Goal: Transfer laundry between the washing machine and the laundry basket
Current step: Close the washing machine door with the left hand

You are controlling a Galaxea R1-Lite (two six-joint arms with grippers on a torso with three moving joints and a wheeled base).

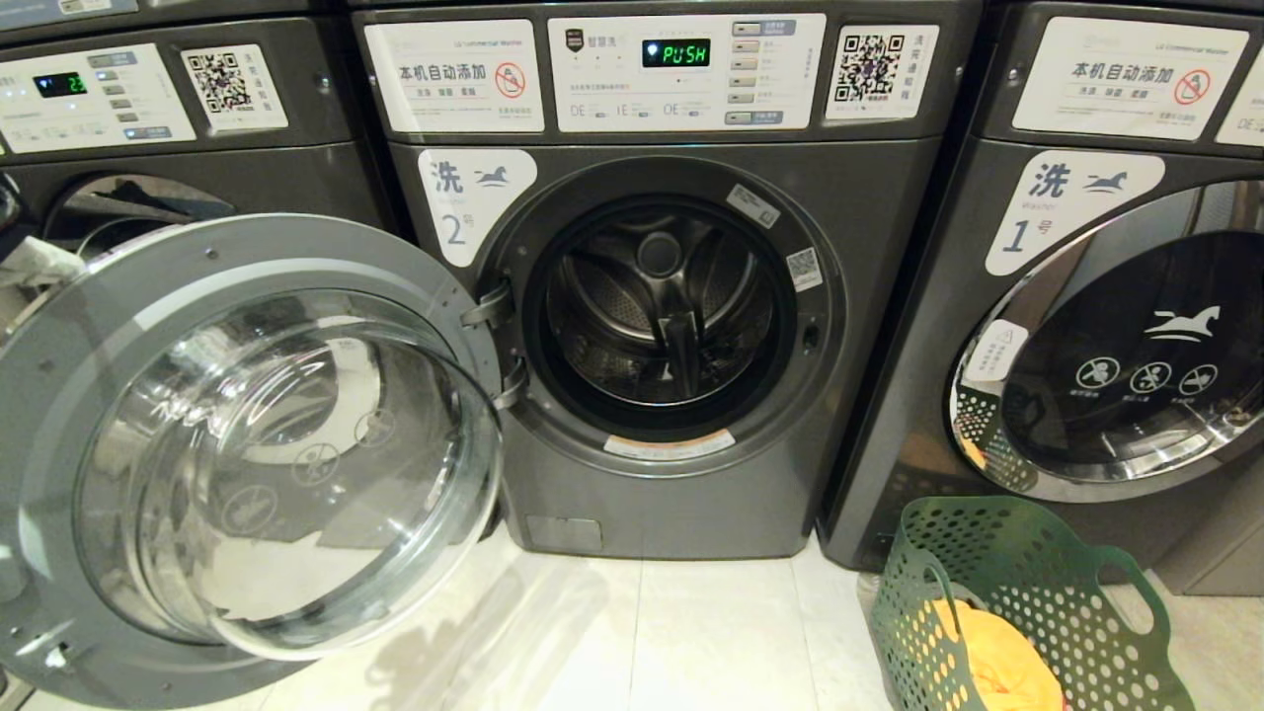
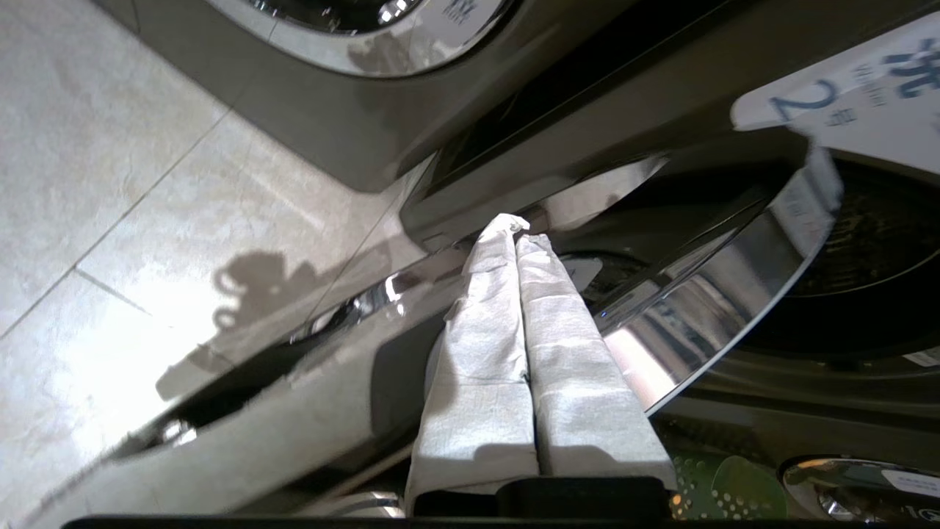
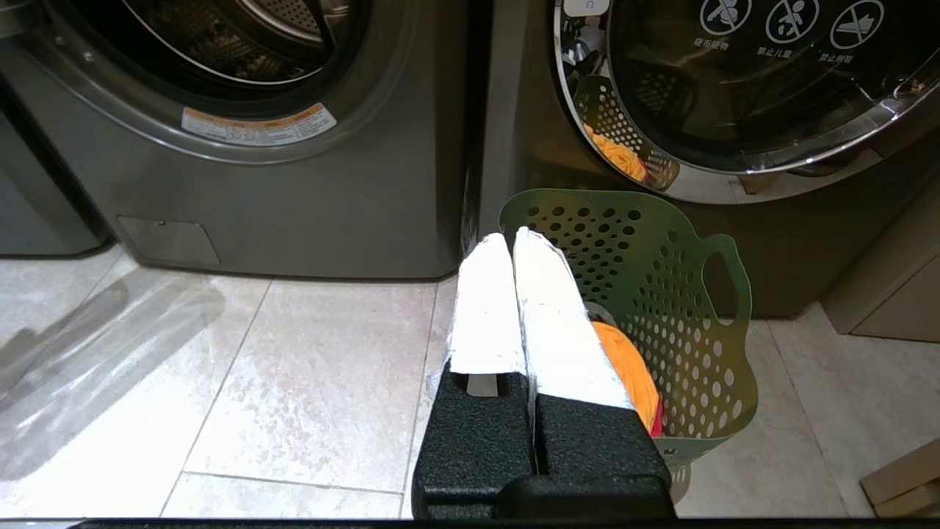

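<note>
**Two closed grippers, laundry in the basket, washer 2 standing open**

Laundry: an orange-yellow garment (image 1: 997,657) lies inside the green laundry basket (image 1: 1027,583). In the right wrist view a sliver of red cloth (image 3: 656,420) shows beside the orange piece, low against the basket wall. No olive-grey item can be made out.

Basket: stands on the pale tiled floor (image 1: 691,632), in front of the washer labelled "1" (image 1: 1086,296), just right of the gap between that machine and the task's washer. Its perforated wall is mirrored in the chrome rim of washer 1's shut door.

Washing machine (image 1: 671,296), label "2": door (image 1: 247,444) swung fully open to the robot's left, glass bowl facing outward. Drum (image 1: 662,306) dark, no cloth visible inside. Display (image 1: 675,52) reads "PUSH".

Left gripper (image 2: 518,239): white-wrapped fingers pressed together, clenched on nothing. Tips sit close to the chrome rim of the open door; contact cannot be told. Barely visible at the left edge of the head view.

Right gripper (image 3: 510,246): fingers likewise pressed together, empty. It hangs low over the floor with the basket just beyond its tips, not in the head view.

A third washer (image 1: 148,118) stands at far left, partly hidden behind the open door.
</note>
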